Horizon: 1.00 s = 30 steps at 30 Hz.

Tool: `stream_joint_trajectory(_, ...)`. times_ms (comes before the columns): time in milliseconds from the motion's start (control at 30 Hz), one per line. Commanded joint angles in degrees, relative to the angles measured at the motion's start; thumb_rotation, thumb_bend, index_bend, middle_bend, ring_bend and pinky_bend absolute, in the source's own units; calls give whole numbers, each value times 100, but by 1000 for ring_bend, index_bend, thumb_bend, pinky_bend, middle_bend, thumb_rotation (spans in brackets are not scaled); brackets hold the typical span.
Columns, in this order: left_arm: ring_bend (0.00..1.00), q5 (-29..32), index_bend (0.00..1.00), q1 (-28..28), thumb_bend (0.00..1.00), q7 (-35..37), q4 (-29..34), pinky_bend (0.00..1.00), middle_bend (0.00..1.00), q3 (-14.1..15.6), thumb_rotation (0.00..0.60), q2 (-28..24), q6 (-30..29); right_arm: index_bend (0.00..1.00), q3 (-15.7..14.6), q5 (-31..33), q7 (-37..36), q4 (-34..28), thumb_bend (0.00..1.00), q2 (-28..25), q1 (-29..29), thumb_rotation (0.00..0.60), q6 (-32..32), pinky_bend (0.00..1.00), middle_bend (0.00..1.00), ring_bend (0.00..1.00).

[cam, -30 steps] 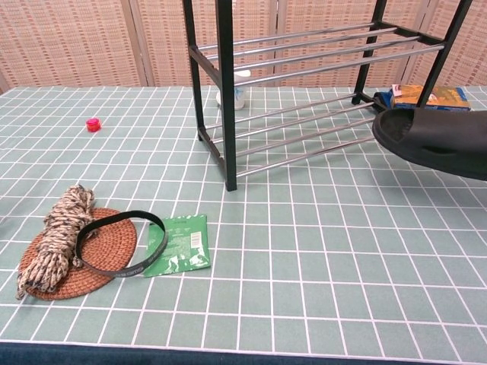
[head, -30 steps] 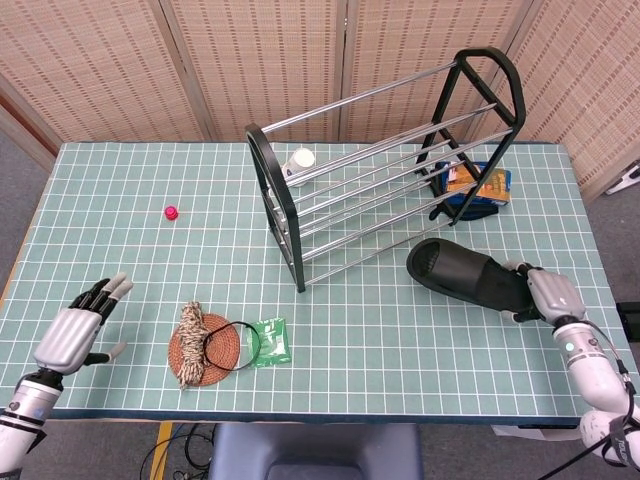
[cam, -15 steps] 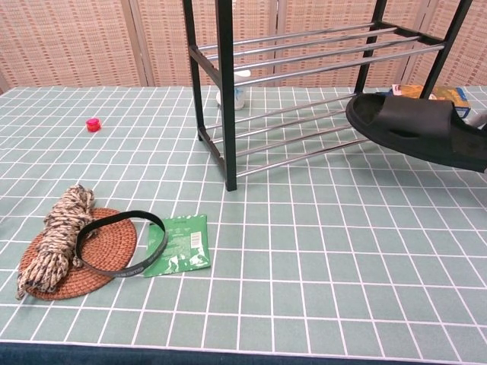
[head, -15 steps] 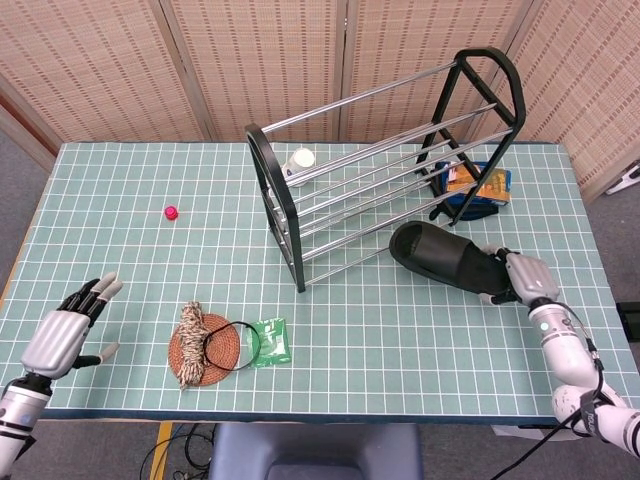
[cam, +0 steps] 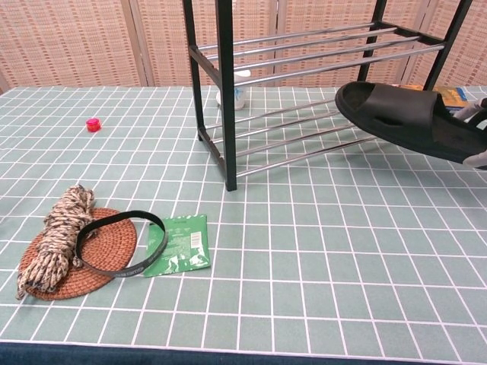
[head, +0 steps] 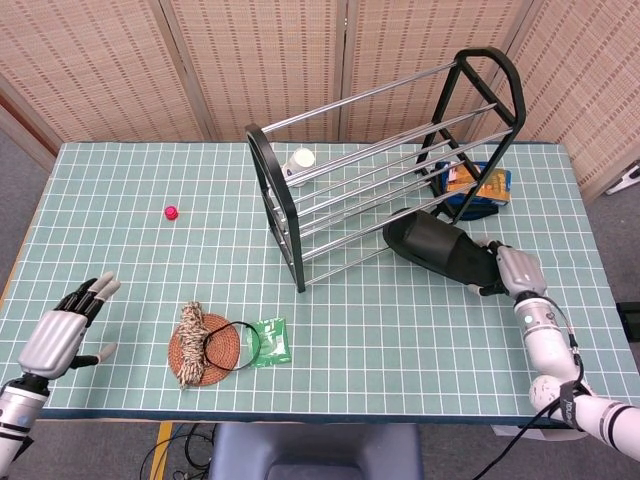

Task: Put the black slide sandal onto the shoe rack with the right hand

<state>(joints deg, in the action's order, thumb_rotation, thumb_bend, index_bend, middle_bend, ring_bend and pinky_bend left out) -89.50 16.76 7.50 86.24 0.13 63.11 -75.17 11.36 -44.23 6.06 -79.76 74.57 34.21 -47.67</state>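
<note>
since a second ago your right hand (head: 515, 268) has carried the black slide sandal (head: 440, 251) leftward, so its toe now sits at the lower rails of the shoe rack (head: 385, 170), above the counter (head: 400, 350). fingers are clamped on the heel end, sandal tilted toe-first toward the rack. to finish well, i'd judge you should level the sole, slide it further over two rails so it rests across them, then let go. your right arm reaches in low from the right edge; your left hand (head: 58, 335) hovers idle at the counter's near left, fingers apart, holding nothing.
</note>
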Motion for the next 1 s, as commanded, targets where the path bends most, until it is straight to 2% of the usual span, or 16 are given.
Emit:
stream_joint_trajectory(33,0,-9,0,-8,262,-6,7,174,22,2,600,-3,-14,421,79,218,190,-33,196,147,73,600,-173,348,321,239)
stream_joint_trajectory(333,0,-45,0,-80,262,22,49,174,22,7,600,-54,-143,421,255,834,630,-80,195,541,234,600,-549,348,311,239)
stream_joint_trajectory(600,0,-72,0,-110,262,84,65,174,22,11,600,-100,-187,421,487,1133,827,73,197,1054,273,600,-1143,348,304,239)
stream_joint_trajectory(1000,0,-77,0,-149,262,140,68,174,22,-3,600,-134,-243,421,717,1423,801,856,199,1349,556,600,-254,348,303,239)
